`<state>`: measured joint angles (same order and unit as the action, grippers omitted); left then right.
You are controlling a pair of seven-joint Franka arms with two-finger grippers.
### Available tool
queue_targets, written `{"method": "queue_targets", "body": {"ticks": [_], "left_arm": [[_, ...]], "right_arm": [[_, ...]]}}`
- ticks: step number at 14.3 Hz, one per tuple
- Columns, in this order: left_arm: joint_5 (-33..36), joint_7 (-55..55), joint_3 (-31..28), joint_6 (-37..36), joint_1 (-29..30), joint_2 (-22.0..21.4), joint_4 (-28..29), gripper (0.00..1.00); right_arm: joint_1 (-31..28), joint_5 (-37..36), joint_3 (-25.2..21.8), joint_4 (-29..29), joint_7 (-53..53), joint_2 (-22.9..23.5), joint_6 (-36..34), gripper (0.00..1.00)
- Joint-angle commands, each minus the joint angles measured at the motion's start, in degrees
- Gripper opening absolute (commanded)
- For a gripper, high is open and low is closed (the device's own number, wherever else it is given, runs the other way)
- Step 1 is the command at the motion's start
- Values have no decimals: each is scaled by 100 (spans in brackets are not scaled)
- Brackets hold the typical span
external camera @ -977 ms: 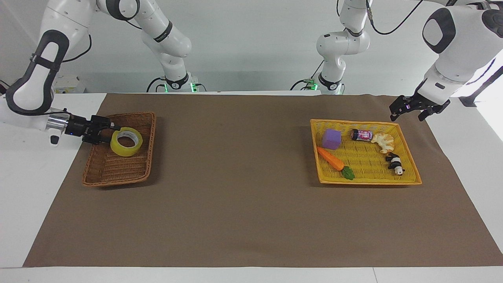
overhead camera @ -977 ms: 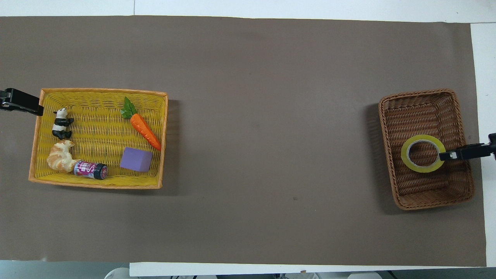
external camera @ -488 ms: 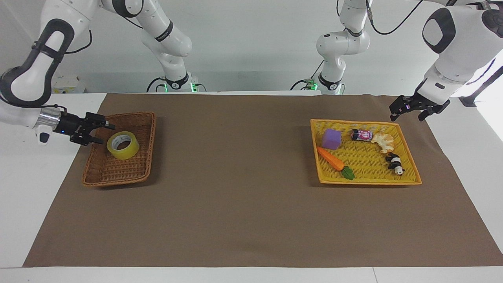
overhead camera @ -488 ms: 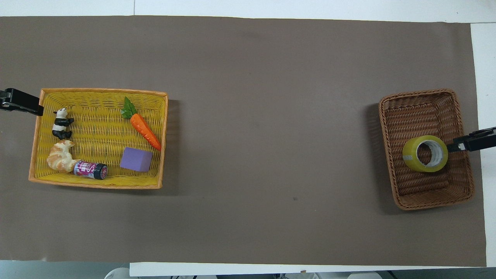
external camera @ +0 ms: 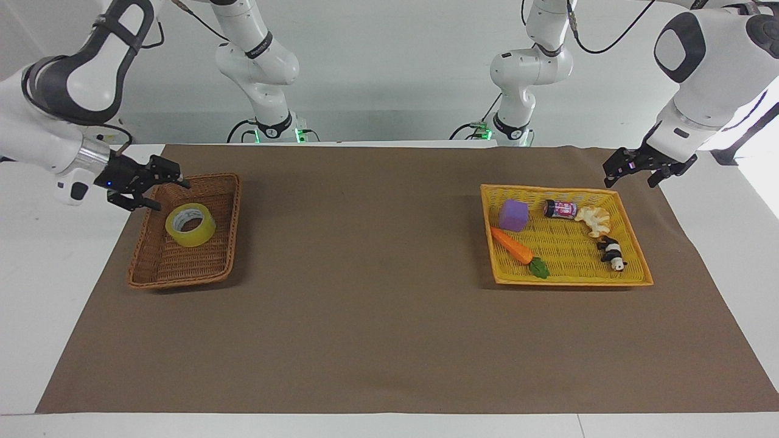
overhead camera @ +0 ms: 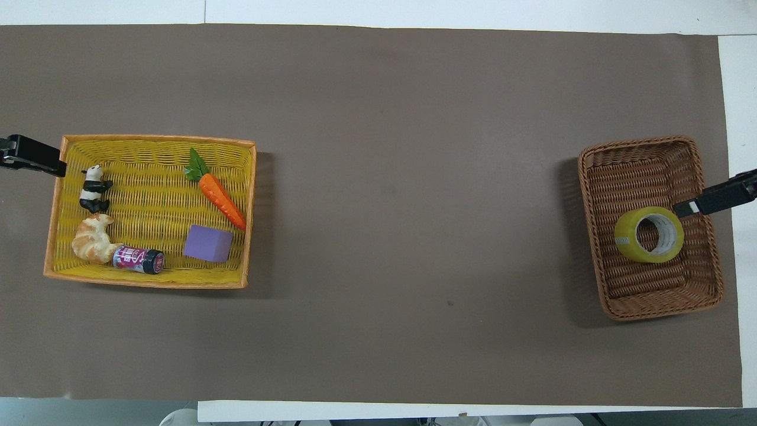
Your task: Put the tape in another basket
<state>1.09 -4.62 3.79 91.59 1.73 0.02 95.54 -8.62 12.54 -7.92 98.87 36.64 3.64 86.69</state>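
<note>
The tape (external camera: 190,225) (overhead camera: 649,234), a yellow roll with a white core, lies tilted inside the brown wicker basket (external camera: 207,275) (overhead camera: 650,309) at the right arm's end of the table. My right gripper (external camera: 169,194) (overhead camera: 686,208) hangs open and holds nothing. It is over the basket's rim, just clear of the roll. My left gripper (external camera: 632,180) (overhead camera: 58,168) waits open and holds nothing, raised by a corner of the yellow basket (external camera: 569,281) (overhead camera: 145,281).
The yellow basket holds a purple cube (external camera: 513,215), a toy carrot (external camera: 512,246), a small jar (external camera: 560,209), a croissant (external camera: 594,219) and a panda figure (external camera: 611,253). A brown mat (external camera: 365,292) covers the table between the two baskets.
My right gripper has drawn back off the tape's rim and risen. The roll has settled lower into the brown basket. The left arm has not moved.
</note>
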Motion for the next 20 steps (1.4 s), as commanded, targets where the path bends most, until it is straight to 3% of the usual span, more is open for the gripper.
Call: {"method": "queue_targets", "body": {"ticks": [1, 6, 20], "left_arm": [[120, 5, -18, -27, -32, -125, 105, 100], [120, 5, -18, -27, -32, -125, 105, 100], [120, 5, -18, -27, -32, -125, 105, 100]], "right_arm": [[499, -593, 9, -148, -1093, -328, 41, 100], [862, -1175, 27, -772, -2959, -390, -654, 100], [1134, -1333, -316, -984, -3031, -223, -460, 100]]}}
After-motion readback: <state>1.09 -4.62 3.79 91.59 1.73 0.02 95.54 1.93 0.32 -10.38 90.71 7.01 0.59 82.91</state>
